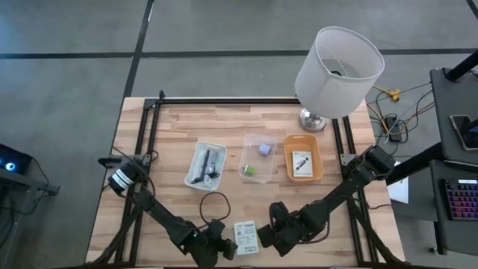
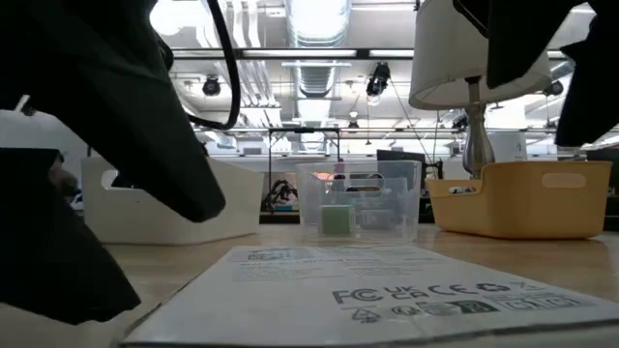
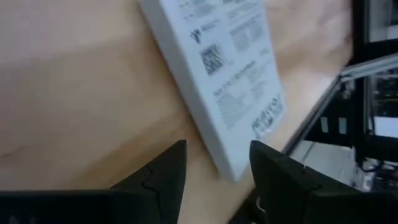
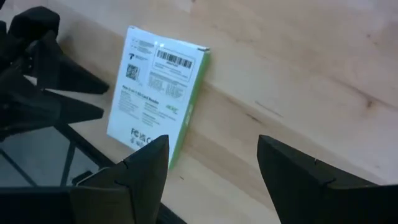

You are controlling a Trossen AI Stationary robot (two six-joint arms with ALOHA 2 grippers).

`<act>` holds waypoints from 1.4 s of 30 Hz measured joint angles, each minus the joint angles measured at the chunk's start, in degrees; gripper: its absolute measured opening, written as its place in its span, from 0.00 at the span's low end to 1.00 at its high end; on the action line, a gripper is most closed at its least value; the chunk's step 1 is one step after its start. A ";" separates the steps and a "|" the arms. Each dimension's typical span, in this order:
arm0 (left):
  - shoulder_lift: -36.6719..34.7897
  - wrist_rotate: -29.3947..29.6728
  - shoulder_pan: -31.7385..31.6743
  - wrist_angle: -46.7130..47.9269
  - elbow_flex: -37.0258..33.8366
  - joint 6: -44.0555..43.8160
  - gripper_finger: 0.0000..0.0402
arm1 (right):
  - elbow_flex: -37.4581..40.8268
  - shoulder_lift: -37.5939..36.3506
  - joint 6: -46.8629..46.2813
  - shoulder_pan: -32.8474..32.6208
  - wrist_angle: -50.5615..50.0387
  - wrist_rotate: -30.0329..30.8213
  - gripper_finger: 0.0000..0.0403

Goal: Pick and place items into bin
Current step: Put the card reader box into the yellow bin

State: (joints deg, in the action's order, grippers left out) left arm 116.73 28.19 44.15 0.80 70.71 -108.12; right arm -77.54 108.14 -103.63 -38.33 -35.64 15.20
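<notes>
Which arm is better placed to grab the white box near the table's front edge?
Left, probably. The left pincer is open just short of the white box edge and above it. The right pincer, also open, sits beside the box, higher up.

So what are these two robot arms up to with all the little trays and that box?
Both arms are bent low at the near edge of the wooden table, around a flat white printed box lying there. The left gripper and the right gripper are both open, one on each side of it; neither holds it. Farther back stand a white bin with dark items, a clear bin with a green and a bluish piece, and an orange bin holding a packet.
</notes>
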 joint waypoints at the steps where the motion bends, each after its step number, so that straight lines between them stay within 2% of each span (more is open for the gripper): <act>1: 0.14 0.36 -0.02 -0.37 0.03 -0.08 0.40 | 0.07 0.00 -0.20 -0.03 0.01 -0.04 0.57; 7: 0.32 4.57 -1.58 -0.30 -0.01 -1.04 0.40 | 3.46 0.00 -1.51 -0.11 5.70 -0.05 0.57; 10: 0.32 4.76 -2.16 -0.45 -0.01 -1.03 0.40 | 6.11 -0.02 -0.57 0.44 10.91 -0.04 0.57; 13: 0.39 4.69 -2.62 -0.85 -0.01 -1.04 0.40 | 8.44 0.02 -1.38 1.12 11.23 -0.04 0.57; 19: 0.22 6.23 -2.81 -9.58 -0.08 3.10 0.40 | 10.73 -0.02 -1.38 1.20 13.47 -0.67 0.57; 21: 0.04 6.46 -2.94 -9.61 -0.05 3.64 0.40 | 11.35 -0.02 -1.28 1.09 15.34 -0.87 0.57; 42: 2.31 0.78 -3.93 -9.00 -0.01 3.85 0.40 | 10.62 -0.09 0.48 1.25 15.53 -1.75 0.57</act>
State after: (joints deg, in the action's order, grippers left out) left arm 119.04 28.97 40.22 -8.19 70.70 -104.27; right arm -66.92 108.05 -103.15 -37.08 -20.12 13.45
